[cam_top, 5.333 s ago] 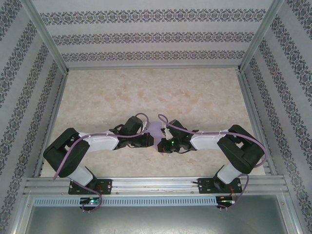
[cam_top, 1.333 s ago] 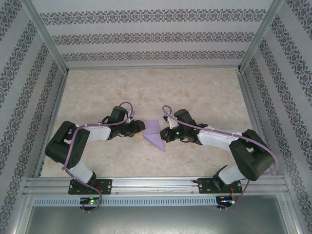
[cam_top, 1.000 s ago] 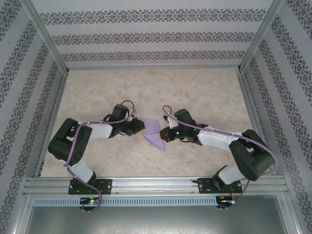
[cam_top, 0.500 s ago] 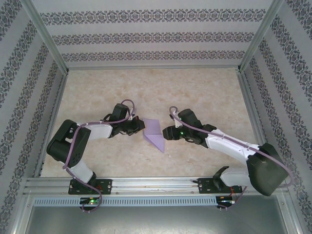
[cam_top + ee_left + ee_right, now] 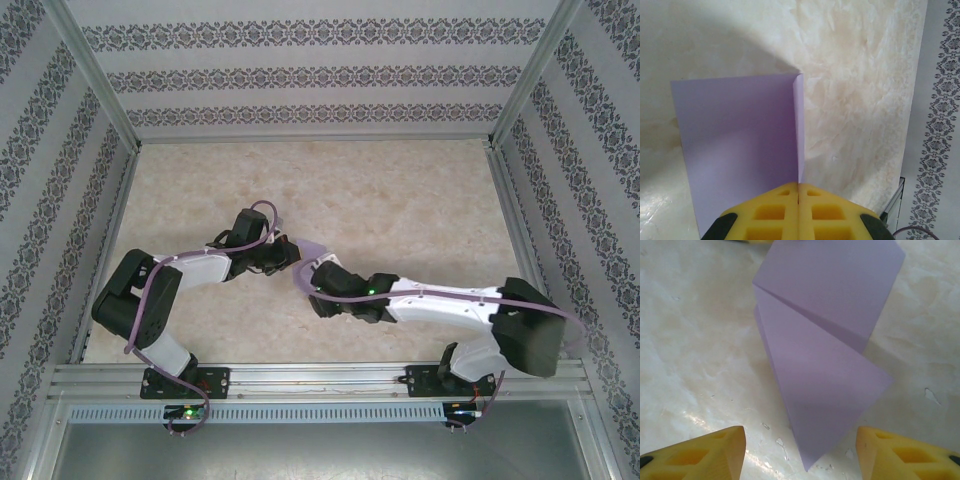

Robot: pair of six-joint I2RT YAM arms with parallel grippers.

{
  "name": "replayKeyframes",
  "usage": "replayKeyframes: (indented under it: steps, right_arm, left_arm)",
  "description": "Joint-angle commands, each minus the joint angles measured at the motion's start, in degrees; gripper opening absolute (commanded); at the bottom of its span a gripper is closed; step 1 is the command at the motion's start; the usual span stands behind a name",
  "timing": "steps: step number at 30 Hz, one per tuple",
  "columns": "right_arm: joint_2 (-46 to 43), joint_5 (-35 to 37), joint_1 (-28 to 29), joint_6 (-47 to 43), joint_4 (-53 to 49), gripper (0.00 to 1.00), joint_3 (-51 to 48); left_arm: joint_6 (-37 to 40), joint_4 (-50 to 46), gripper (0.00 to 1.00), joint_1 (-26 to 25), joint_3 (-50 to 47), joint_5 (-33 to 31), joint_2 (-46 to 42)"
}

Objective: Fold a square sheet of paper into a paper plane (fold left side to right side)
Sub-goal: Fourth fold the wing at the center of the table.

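Lavender thin paper sheet [image 5: 815, 365], plain and creased into overlapping angular flaps, sits straight ahead of the right gripper [image 5: 800, 447] in the right wrist view. Its narrow pointed end reaches back toward the gap between the two yellow fingertips [image 5: 705, 450]. The point lies about midway between them and touches neither. The broader folded part lies farther out beyond the jaws, with one flap set diagonally across another. These jaws stand wide apart, one pad on each side of the point, gripping nothing.

In the left wrist view the sheet spreads ahead of the left gripper [image 5: 799, 210] and off to one side of it. A sharp crease runs straight away from the seam where the two yellow pads meet, and a narrow strip of paper along that crease leads down into the seam. These jaws are pressed together, pinching the sheet's near edge.

From above, a sliver of the sheet shows just past the left gripper's tips, and the right arm's wrist covers the rest. The two grippers sit close together on opposite sides of the paper.

Below the sheet is a beige marbled tabletop [image 5: 400, 190], and the paper's shadow falls on it beside the folds. The whole sheet does not lie flat on it. Farther out stand striped patterned wallpaper walls [image 5: 300, 75], and an aluminium frame rail [image 5: 320, 378] runs along the near edge.
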Motion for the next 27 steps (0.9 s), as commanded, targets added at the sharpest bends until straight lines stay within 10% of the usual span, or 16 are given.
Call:
replayKeyframes:
  steps: [1,27]
  right_arm:
    - [4.3,8.0,2.0,2.7,-3.0,0.60,3.3]
    - [15.9,13.0,5.2,4.5,-5.4,0.30,8.9]
  left_arm:
    - [-0.6,-1.9,0.06,-0.6,1.6,-0.5,-1.7]
    - [-0.4,-2.9,0.06,-1.1,1.8,-1.3,-2.0]
